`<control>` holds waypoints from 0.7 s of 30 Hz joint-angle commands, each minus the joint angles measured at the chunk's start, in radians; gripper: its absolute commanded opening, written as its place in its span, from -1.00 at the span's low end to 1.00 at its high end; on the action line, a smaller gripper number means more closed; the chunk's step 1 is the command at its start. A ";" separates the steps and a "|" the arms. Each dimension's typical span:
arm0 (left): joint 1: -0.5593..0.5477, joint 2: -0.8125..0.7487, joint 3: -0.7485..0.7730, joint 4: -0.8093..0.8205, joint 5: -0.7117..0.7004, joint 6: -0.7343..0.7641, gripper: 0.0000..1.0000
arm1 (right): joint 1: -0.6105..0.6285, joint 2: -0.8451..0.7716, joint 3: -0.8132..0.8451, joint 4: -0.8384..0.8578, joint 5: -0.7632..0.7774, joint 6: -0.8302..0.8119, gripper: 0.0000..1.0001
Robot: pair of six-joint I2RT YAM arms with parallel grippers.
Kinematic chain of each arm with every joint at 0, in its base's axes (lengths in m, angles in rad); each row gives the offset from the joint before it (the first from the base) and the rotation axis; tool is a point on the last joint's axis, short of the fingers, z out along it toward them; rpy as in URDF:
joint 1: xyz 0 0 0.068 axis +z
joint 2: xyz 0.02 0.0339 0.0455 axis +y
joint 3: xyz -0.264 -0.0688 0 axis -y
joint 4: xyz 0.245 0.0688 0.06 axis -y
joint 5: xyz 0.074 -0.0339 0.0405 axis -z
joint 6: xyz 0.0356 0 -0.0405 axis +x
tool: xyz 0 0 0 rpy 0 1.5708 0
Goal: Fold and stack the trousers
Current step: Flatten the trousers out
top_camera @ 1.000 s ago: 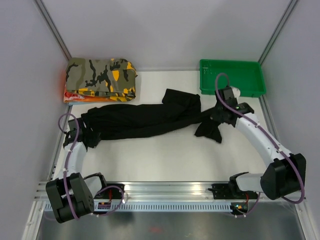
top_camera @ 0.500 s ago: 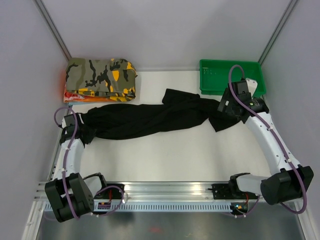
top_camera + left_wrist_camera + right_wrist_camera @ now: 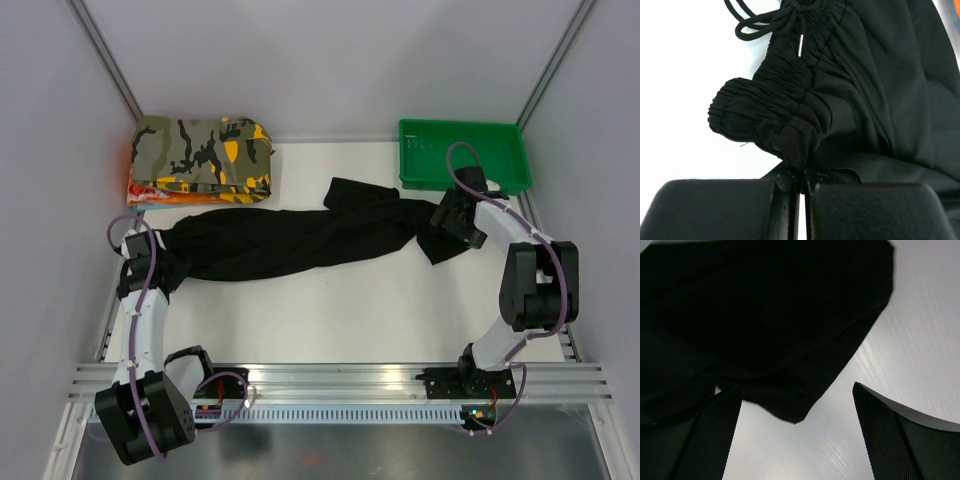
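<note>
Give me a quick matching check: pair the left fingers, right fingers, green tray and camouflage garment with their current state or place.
1 left fingers
2 right fingers
3 green tray
4 camouflage garment

A folded, back left
B open, gripping nothing
C shut on the trousers
D back right corner

Pairs: 1-C, 2-B, 3-D, 4-A

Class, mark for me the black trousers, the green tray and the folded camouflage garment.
black trousers (image 3: 290, 240): top view, on the middle of the stretched-out legs.
green tray (image 3: 495, 150): top view, on its bare floor.
camouflage garment (image 3: 205, 150): top view, on the middle of its top fold.
</note>
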 commanded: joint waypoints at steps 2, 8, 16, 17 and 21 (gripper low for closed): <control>0.008 -0.011 0.013 0.016 -0.010 0.040 -0.95 | -0.120 -0.011 0.070 0.147 -0.065 0.142 0.96; 0.008 0.020 -0.024 0.072 0.039 0.009 -0.95 | -0.140 0.004 -0.007 0.300 -0.036 0.331 0.96; 0.007 0.014 -0.021 0.076 0.031 0.024 -0.95 | -0.166 0.190 0.039 0.319 -0.025 0.361 0.96; 0.007 0.014 -0.021 0.076 0.031 0.024 -0.95 | -0.166 0.210 0.041 0.319 -0.027 0.359 0.96; 0.008 0.017 -0.026 0.082 0.031 0.021 -0.95 | -0.166 0.231 0.030 0.328 -0.037 0.357 0.94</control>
